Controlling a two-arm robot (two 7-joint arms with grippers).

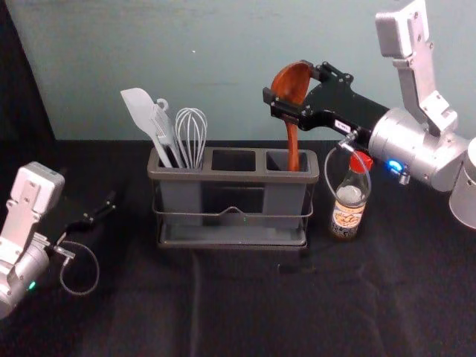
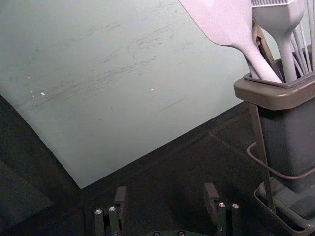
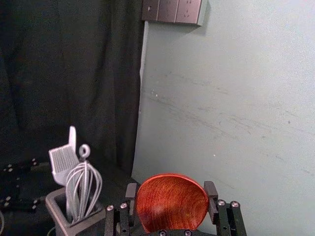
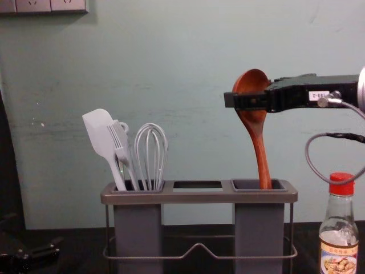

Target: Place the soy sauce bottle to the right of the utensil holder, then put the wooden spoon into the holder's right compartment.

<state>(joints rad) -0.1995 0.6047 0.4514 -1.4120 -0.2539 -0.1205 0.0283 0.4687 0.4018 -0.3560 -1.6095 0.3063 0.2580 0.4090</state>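
Spoon [image 1: 293, 141] is standing handle-down in the holder's [image 1: 223, 177] right compartment [image 1: 277, 159], right gripper [image 1: 286, 82] clamping its bowl, soy sauce bottle [image 1: 347, 214] (red-capped) standing just right, left gripper [image 1: 102, 209] idling leftward, fingers apart.

I see a spatula [image 1: 140, 110], a basting brush [image 4: 119, 140] and a wire whisk [image 4: 150, 149] standing close together; sockets [image 4: 34, 5] on the wall [image 4: 182, 51], near a black curtain [image 3: 64, 64].
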